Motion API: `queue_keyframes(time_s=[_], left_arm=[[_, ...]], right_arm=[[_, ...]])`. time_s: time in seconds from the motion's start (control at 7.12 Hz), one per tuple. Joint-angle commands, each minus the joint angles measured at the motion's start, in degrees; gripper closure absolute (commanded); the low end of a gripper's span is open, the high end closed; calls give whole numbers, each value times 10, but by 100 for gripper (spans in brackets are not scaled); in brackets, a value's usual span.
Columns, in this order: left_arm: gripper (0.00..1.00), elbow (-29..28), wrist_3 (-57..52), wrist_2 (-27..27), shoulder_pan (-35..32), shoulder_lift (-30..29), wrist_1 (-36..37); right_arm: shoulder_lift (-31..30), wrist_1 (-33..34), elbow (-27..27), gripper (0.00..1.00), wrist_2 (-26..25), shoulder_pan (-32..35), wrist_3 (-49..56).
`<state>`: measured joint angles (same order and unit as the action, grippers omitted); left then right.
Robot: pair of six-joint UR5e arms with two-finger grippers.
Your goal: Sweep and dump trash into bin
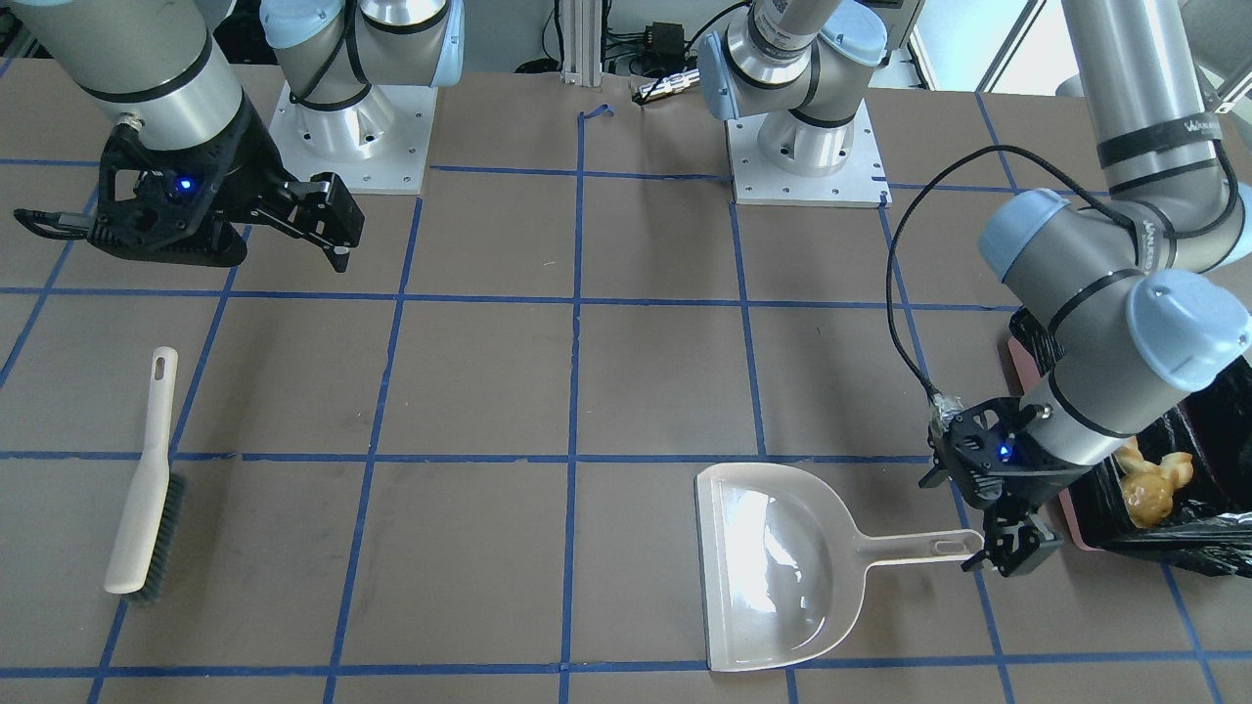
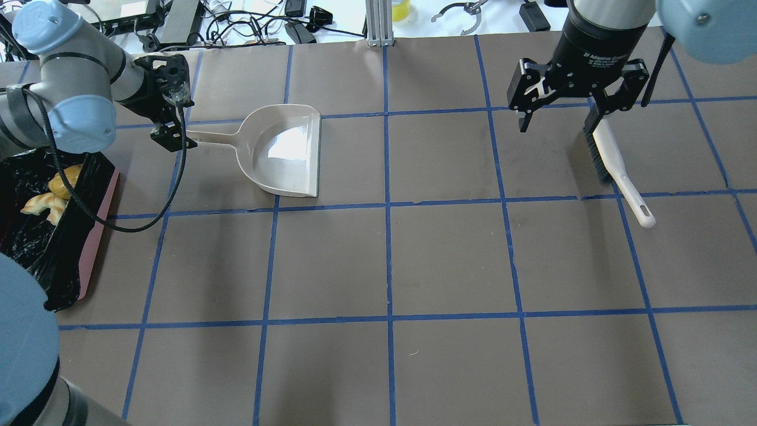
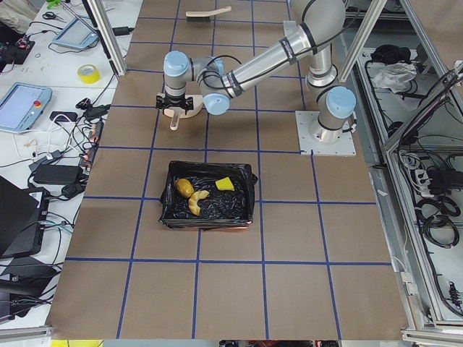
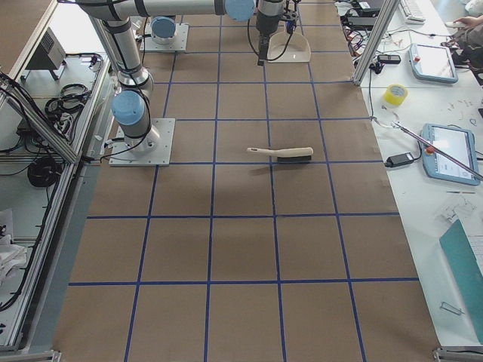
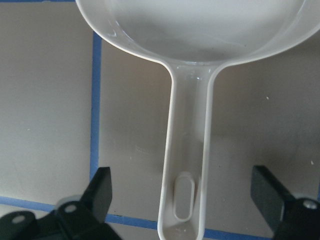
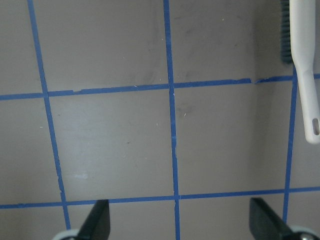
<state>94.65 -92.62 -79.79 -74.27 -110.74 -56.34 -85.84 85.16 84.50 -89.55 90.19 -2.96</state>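
Note:
The bin (image 2: pixel 97 236), pink with a black bag liner, stands at the table's left end. All three pieces of trash lie in it: the tan lump (image 3: pixel 184 187), the cream crescent (image 3: pixel 197 203) and the yellow sponge block (image 3: pixel 225 183). The beige dustpan (image 2: pixel 284 151) lies flat and empty on the table. My left gripper (image 2: pixel 171 133) is open, its fingers hovering above the end of the dustpan's handle (image 5: pixel 187 150) without touching it. My right gripper (image 2: pixel 565 115) is open and empty, up above the table next to the brush (image 2: pixel 618 165).
The beige hand brush (image 1: pixel 147 489) lies on the table on my right side, handle toward me. Blue tape lines grid the brown table. Both arm bases (image 1: pixel 352 127) stand at the robot's edge. Cables and tools lie beyond the far edge.

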Motion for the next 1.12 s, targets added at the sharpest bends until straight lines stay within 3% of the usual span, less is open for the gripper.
queue_keyframes(time_s=[0.0,0.42,0.56,0.84,0.98], left_arm=[[0,26,200,-17,-12,98,-93],[0,29,387,-55,-17,219,-255],[0,30,495,-59,-18,247,-290],[0,25,696,-116,-43,250,-290],[0,17,833,-118,-94,240,-276]], right_arm=[[1,58,13,0,-1,-1,41],[-5,47,13,0,-1,-6,79],[-7,49,13,0,-1,-6,76],[-6,53,11,0,0,-6,75],[-6,53,11,0,1,-6,74]])
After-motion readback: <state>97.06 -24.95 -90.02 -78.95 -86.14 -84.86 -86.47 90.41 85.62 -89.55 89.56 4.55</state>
